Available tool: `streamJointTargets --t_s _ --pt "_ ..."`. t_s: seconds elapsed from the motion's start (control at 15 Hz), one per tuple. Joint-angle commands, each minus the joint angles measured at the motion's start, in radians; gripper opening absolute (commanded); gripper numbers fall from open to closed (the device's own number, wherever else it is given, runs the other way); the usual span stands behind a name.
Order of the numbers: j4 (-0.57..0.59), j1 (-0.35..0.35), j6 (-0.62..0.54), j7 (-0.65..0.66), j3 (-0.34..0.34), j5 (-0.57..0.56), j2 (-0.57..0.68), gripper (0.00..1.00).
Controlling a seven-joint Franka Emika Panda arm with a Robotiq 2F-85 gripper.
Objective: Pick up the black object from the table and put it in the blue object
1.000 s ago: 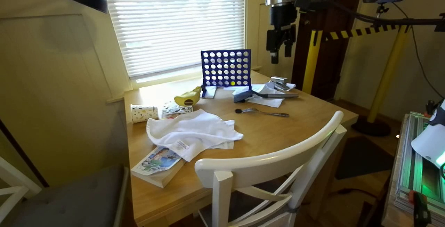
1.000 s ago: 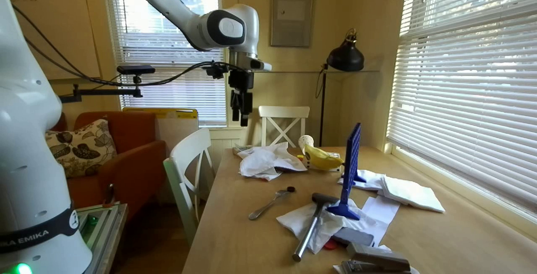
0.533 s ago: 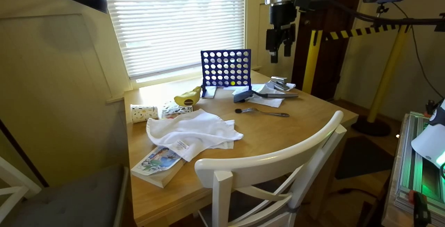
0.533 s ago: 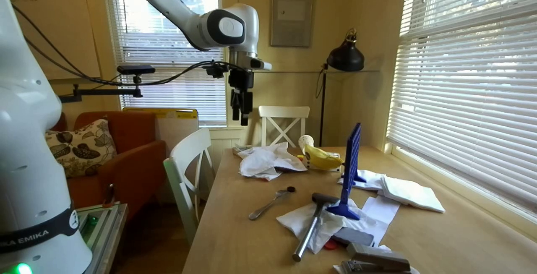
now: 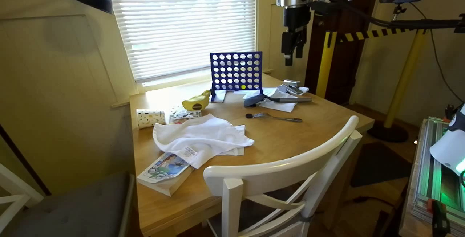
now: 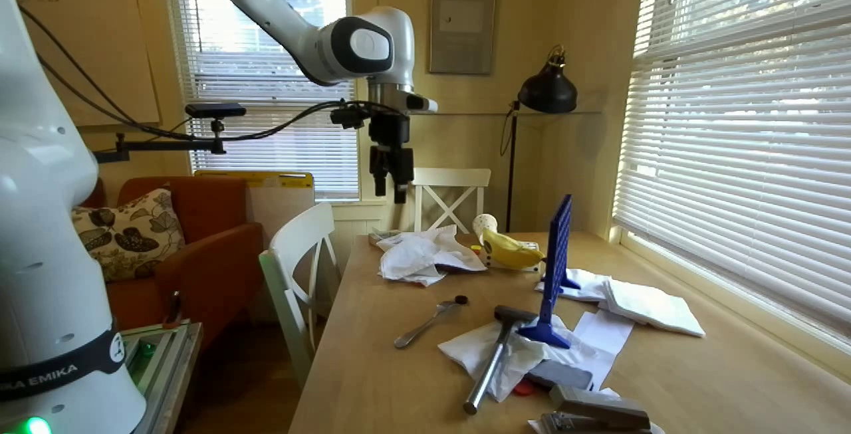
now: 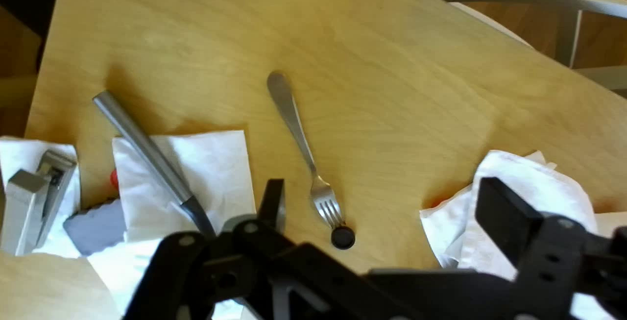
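Observation:
The black object is a small round black disc (image 7: 343,237) at the tips of a fork's tines on the table. It also shows in both exterior views (image 5: 249,115) (image 6: 461,300). The blue object is an upright dark-blue grid rack (image 5: 232,66) with round holes, standing on feet at the window side. It appears edge-on in an exterior view (image 6: 556,261) and is out of the wrist view. A yellow disc shows in its bottom row. My gripper (image 7: 384,202) is open and empty, high above the table, also seen in both exterior views (image 5: 294,59) (image 6: 390,193).
The fork (image 7: 294,121) touches the disc. A hammer-like tool (image 6: 490,364), napkins (image 7: 205,163) and a stapler (image 6: 598,411) lie near the rack. A yellow banana-shaped item (image 5: 196,102), white cloth (image 5: 207,135) and book (image 5: 165,173) are farther along. A white chair (image 5: 283,168) stands at the edge.
Over the last half second my gripper has shifted slightly, a little to the right in both exterior views, and turned somewhat. The disc, fork and rack have not moved.

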State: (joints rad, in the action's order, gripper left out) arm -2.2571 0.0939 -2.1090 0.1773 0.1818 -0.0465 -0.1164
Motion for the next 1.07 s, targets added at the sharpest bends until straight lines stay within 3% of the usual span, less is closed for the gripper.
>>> streamJointTargets --t_s 0.0,0.27,0.53,0.8,1.0 --pt "-0.049 -0.020 -0.081 -0.213 -0.063 -0.097 -0.006 1.00" --pt "-0.069 -0.053 -0.240 -0.457 -0.140 -0.166 0.036 1.00" --pt "-0.032 -0.072 -0.442 -0.646 -0.187 -0.126 0.158 1.00" --pt "0.087 -0.072 -0.493 -0.563 -0.174 -0.140 0.319 1.00" --pt "0.208 -0.040 -0.446 -0.444 -0.162 -0.162 0.434 1.00"
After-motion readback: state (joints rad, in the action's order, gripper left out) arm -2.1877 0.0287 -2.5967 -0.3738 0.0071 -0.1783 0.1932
